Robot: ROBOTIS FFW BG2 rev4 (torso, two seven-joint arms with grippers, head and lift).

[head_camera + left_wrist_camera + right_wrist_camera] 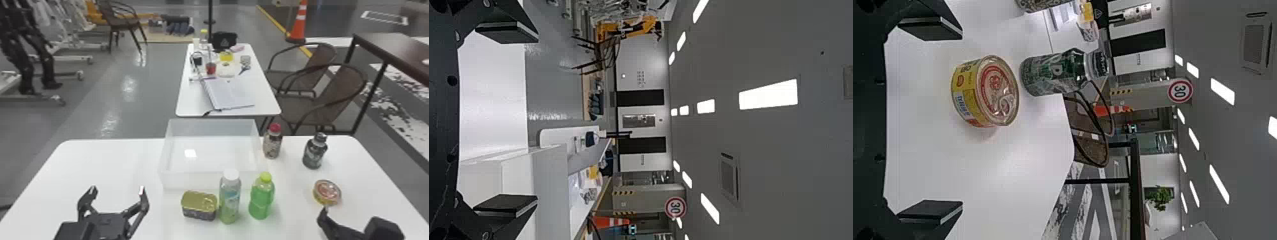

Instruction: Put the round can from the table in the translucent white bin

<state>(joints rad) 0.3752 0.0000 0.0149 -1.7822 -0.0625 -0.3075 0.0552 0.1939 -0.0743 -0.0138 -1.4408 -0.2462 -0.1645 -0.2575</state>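
So the round can point(327, 192) is sitting on the white surface point(105, 166), right side of the head view, a bit below the dark bottle point(314, 153). The right gripper point(351, 214) is at lower right near it, jaws wide apart. The left gripper point(117, 189) is at lower left, jaws apart too. Translucent white bin point(188, 181) is around mid-frame, with a rectangular tin point(199, 204) below it.
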